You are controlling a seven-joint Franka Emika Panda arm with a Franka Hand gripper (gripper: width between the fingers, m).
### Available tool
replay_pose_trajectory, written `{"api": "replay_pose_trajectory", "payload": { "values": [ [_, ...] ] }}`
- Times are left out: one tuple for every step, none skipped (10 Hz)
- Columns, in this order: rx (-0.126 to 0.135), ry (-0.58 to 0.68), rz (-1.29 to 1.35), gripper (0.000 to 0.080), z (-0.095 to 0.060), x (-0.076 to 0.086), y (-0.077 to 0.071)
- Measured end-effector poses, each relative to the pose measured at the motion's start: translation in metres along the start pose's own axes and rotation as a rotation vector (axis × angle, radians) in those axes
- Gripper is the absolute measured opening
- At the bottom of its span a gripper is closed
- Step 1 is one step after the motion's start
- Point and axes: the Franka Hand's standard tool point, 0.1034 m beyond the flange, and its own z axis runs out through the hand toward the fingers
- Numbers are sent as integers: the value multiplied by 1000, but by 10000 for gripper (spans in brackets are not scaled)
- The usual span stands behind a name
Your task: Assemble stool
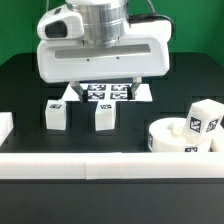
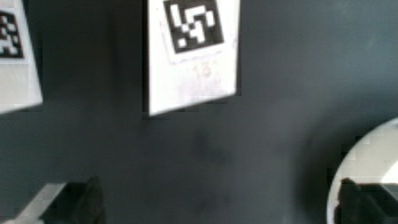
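Exterior view: the work surface is a matte black table [image 1: 30, 85], bounded along its near edge by a long white border rail [image 1: 100, 165]; a short section of side rail [image 1: 5, 125] shows at the exterior view's left edge. A green backdrop [image 1: 15, 20] closes off the room behind the table. The marker board [image 1: 108, 96] lies flat on the table near the centre. The gripper [image 1: 108, 91] hangs directly above the board, its wide white body covering the upper centre of the picture, its jaws spread wide with nothing between them. The first leg [image 1: 57, 114] and the second leg [image 1: 104, 118] stand upright on the table in front of the board, near each other but apart. The seat [image 1: 178, 140] lies flat at the exterior view's right, next to the border rail. The third leg [image 1: 204, 121] is at the seat; whether it rests on the ring or stands just behind it cannot be determined. Wrist view: the black table [image 2: 214, 150] fills most of the picture. The two dark fingertips [image 2: 71, 203] stand far apart with only bare table between them. The second leg [image 2: 196, 85] and the first leg [image 2: 15, 75] show their tags, and the seat [image 2: 377, 165] appears as a white curved edge.
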Motion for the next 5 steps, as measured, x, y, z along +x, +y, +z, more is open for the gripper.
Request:
{"api": "replay_pose_trajectory", "payload": {
  "values": [
    [9, -61, -2, 649, 1, -2, -2],
    [21, -138, -5, 649, 2, -4, -4],
    [30, -213, -7, 649, 5, -3, -6],
    [23, -247, -9, 649, 10, 0, -3],
    [20, -335, -10, 649, 16, -8, 0]
  ]
}}
